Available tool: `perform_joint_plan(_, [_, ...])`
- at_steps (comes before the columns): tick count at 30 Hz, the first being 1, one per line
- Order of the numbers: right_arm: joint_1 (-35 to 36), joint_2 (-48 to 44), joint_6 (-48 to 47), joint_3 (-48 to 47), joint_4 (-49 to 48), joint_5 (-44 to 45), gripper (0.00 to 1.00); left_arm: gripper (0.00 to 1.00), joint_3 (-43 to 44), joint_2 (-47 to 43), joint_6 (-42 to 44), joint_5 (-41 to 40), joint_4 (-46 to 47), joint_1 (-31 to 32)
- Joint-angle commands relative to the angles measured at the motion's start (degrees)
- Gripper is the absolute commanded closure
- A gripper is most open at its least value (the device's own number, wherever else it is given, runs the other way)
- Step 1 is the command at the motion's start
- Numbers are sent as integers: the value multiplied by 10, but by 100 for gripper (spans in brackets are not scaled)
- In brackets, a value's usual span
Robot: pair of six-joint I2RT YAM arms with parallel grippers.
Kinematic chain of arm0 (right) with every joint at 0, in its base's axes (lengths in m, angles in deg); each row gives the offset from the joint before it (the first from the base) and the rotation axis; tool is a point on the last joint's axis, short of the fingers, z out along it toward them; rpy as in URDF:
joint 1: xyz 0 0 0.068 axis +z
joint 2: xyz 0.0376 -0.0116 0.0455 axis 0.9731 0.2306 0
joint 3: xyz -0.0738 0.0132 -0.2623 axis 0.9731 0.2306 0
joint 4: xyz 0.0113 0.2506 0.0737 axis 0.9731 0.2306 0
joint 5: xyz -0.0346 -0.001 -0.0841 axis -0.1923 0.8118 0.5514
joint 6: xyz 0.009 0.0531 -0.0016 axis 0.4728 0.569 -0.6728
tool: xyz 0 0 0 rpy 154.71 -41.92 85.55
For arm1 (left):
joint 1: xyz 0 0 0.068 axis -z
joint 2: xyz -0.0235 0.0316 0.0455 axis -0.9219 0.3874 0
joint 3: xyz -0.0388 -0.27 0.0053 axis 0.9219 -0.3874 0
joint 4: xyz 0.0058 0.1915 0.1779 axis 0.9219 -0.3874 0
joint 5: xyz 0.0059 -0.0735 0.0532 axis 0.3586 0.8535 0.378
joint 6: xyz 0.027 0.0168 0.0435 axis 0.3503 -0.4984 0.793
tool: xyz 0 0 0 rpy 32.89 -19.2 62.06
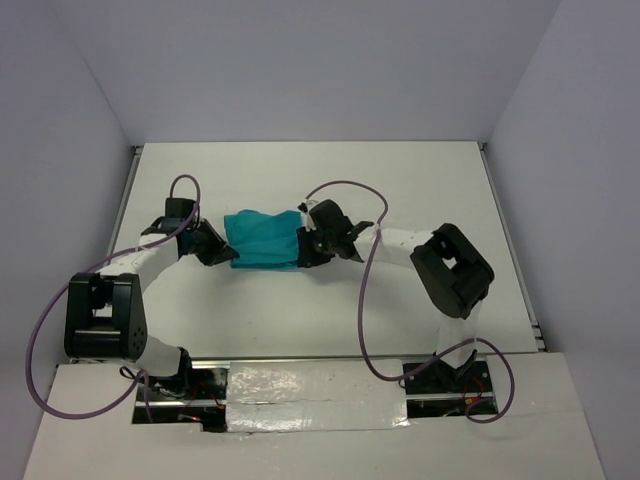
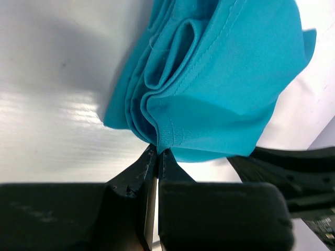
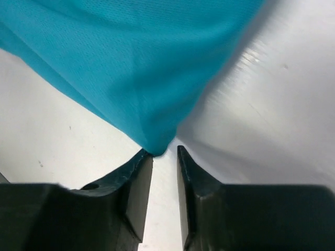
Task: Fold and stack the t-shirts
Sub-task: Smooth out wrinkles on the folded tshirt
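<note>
Teal t-shirt (image 1: 262, 238): lay bunched in a compact folded wad on the white table (image 1: 400, 190), slightly left of ctr, between the two grippers. Left wrist view showed several stacked layers w/ a stitched hem, edges uneven.

Left gripper (image 2: 158, 151): at the shirt's left edge. Fingers were all but closed, hairline gap only, tips nipping the layered fold edge.

Right gripper (image 3: 165, 151): at the shirt's right edge. Fingers stood a narrow gap apart. One cloth corner reached down to touch a fingertip (image 3: 144, 157). No cloth was seen between the fingers, so no grip.

Purple cables (image 1: 362, 310) looped off both arms. Grey walls (image 1: 300, 70) enclosed the table on three sides.
</note>
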Motion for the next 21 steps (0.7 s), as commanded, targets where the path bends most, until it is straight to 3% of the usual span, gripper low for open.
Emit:
perform_joint_plan(1, [-8, -41, -34, 13, 12, 25, 62, 92, -15, -7, 12, -8, 29, -16])
perform_joint_plan(5, [-7, -59, -28, 33, -5, 29, 52, 92, -24, -12, 10, 3, 38, -16])
perform_joint_plan(21, [30, -31, 37, 52, -70, 4, 50, 92, -15, 12, 18, 21, 44, -16])
